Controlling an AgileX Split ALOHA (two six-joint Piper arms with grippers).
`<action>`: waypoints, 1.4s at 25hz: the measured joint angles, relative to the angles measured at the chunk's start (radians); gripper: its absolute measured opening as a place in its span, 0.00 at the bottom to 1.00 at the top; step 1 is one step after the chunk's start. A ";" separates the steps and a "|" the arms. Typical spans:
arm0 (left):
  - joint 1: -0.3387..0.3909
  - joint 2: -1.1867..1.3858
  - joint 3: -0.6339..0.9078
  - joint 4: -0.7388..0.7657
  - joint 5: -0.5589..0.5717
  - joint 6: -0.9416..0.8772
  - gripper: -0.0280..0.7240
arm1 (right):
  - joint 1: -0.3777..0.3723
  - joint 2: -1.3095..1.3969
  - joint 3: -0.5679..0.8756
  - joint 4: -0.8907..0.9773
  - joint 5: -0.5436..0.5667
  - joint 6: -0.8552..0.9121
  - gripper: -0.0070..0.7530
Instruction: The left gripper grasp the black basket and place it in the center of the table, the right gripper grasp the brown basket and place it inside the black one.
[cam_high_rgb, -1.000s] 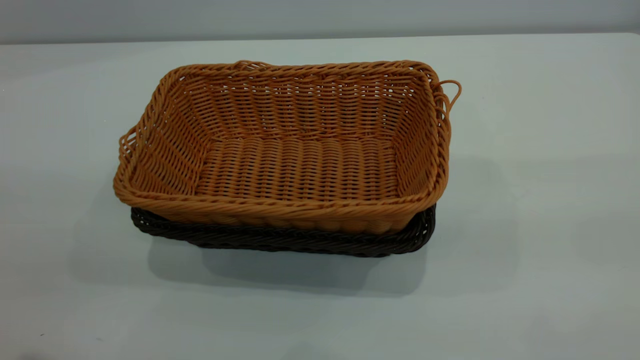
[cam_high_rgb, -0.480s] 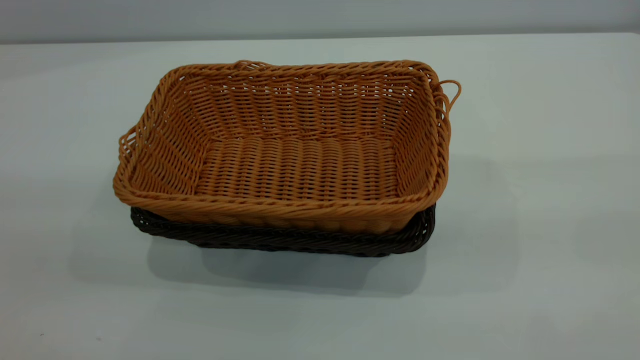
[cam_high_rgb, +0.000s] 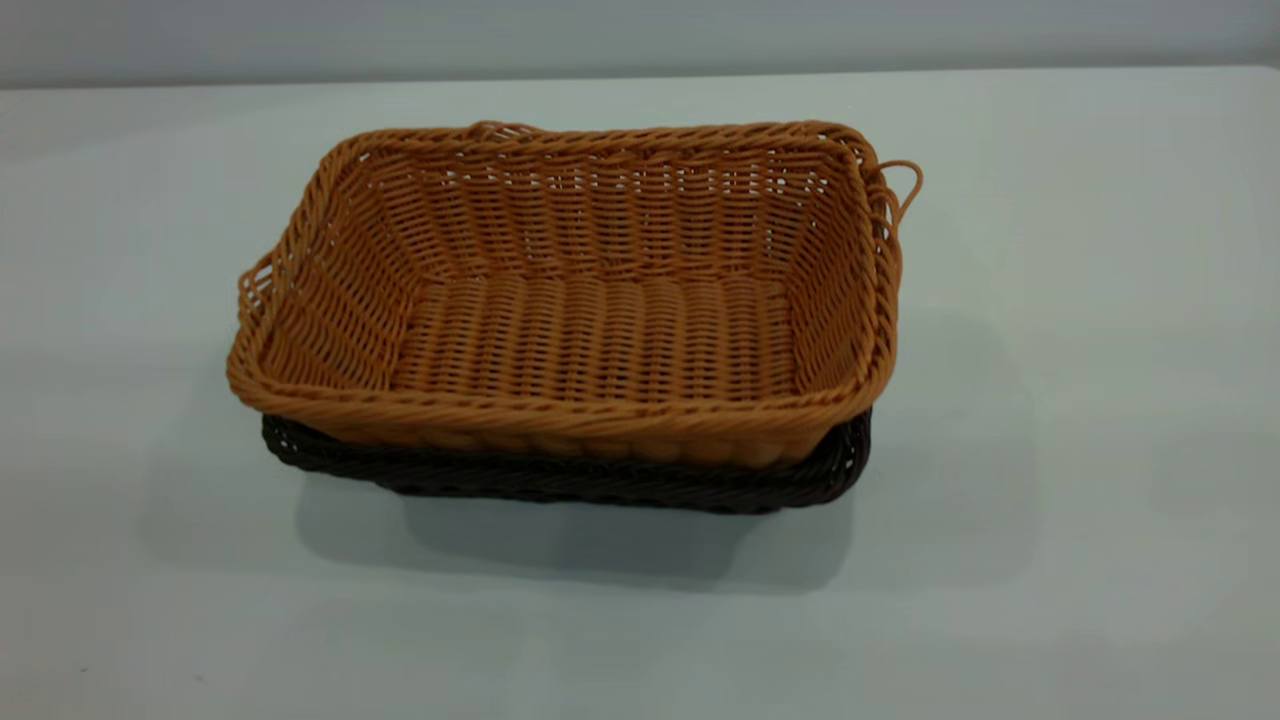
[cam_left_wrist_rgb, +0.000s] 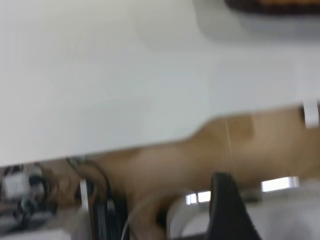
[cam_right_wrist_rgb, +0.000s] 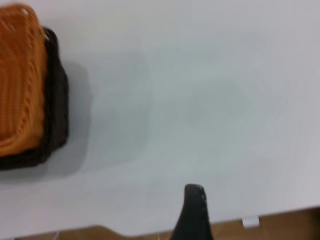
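The brown basket (cam_high_rgb: 590, 300) sits nested inside the black basket (cam_high_rgb: 600, 485) at the middle of the white table (cam_high_rgb: 1080, 520). Only the black basket's rim shows below it. Neither gripper appears in the exterior view. In the left wrist view the left gripper (cam_left_wrist_rgb: 227, 210) is out past the table's edge, far from the baskets (cam_left_wrist_rgb: 272, 5). In the right wrist view the right gripper (cam_right_wrist_rgb: 192, 215) hangs over the table near its edge, well apart from the brown basket (cam_right_wrist_rgb: 20, 80) and the black basket (cam_right_wrist_rgb: 56, 115).
The table edge shows in both wrist views (cam_left_wrist_rgb: 150, 142) (cam_right_wrist_rgb: 280, 212), with brown floor beyond. Cables and rig parts (cam_left_wrist_rgb: 30, 195) lie beyond the edge on the left arm's side.
The baskets have not moved. Faint shadows at the table's left and right sides have faded.
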 joint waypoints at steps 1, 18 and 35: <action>0.018 -0.041 0.000 -0.001 0.002 0.001 0.55 | 0.000 -0.023 0.000 0.003 0.001 0.000 0.72; 0.119 -0.354 0.000 -0.005 0.031 0.001 0.55 | 0.000 -0.227 0.000 0.010 0.012 0.000 0.72; 0.119 -0.354 0.000 -0.006 0.031 0.001 0.55 | 0.000 -0.227 0.000 0.011 0.012 0.000 0.64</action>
